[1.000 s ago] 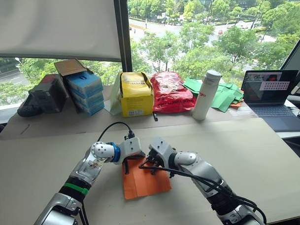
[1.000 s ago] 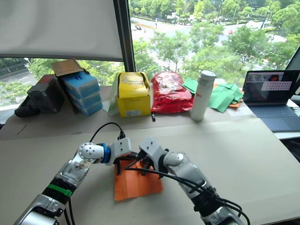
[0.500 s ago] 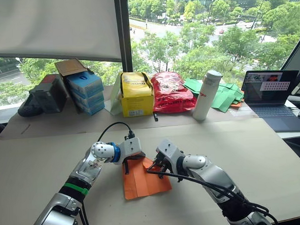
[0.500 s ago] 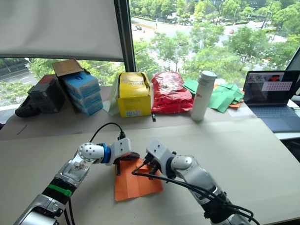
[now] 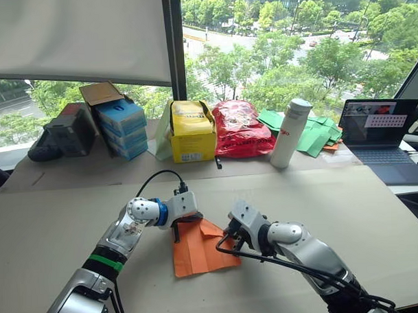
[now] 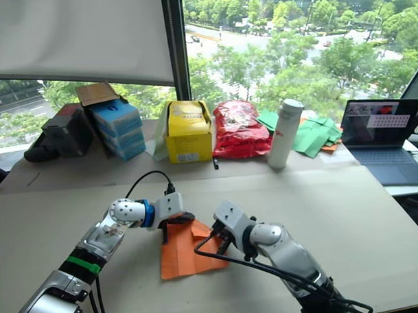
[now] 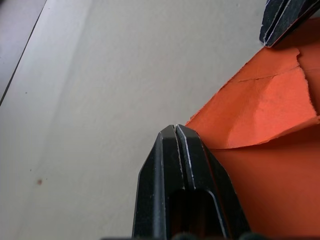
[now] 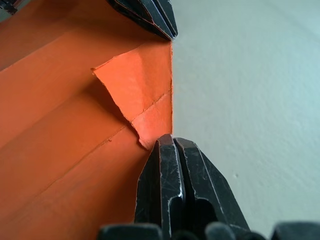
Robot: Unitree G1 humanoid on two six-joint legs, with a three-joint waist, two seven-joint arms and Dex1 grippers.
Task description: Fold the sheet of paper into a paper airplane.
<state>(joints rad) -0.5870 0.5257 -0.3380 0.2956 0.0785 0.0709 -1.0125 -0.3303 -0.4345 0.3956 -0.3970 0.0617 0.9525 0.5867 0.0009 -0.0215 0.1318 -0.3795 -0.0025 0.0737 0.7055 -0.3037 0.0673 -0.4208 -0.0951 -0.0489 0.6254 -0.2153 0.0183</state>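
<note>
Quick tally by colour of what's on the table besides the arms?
Orange: 1, the sheet of paper
Yellow: 1, box
Red: 1, bag
White: 1, bottle
Green: 1, pile of folded papers
Blue: 1, stack of boxes
Dark: 2, laptop, case
Total: 8

beige table (image 5: 376, 226), orange sheet of paper (image 5: 198, 249), laptop (image 5: 376, 133), white bottle (image 5: 288, 133)

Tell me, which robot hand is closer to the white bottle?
The right. The right gripper sits at the orange paper's right edge, below the white bottle; the left gripper is at the paper's left corner, farther away.
</note>
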